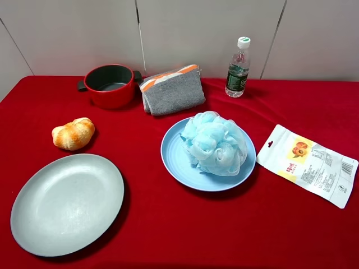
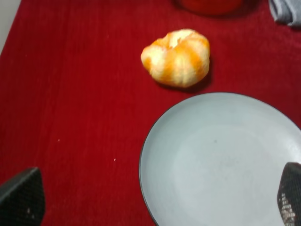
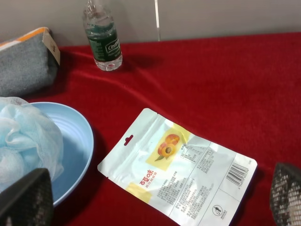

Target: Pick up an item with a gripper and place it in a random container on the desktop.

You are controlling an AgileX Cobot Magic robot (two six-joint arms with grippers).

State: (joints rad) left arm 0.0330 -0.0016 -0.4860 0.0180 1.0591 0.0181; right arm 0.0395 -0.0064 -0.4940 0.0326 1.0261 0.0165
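Item: the fluffy light blue and white mesh bath pouf [image 1: 215, 143] lies in the centre of the high view, resting on the plate and covering its upper right part.
Container: the round light blue plastic plate [image 1: 178, 159] sits mid-frame on the cloth, its lower left rim bare.
Desktop: the table under a bright red cloth [image 1: 224, 230] fills most of the high view.
Left gripper [image 2: 155, 200]: black fingertips show at the lower corners of its wrist view, set wide apart with nothing between them, above the edge of the large grey-green plate [image 1: 67, 204], which lies lower left in the high view.
Right gripper [image 3: 157, 197]: spread wide and empty, above the white snack pouch with a peach picture [image 1: 307, 164], at right in the high view.
Golden bread roll [image 1: 73, 134]: left of centre, just above the grey-green plate.
Red pot with black handles [image 1: 110, 85]: upper left.
Grey folded cloth bag with orange trim [image 1: 171, 89]: just right of the pot.
Clear water bottle with green label [image 1: 238, 68]: upright, upper right of centre.
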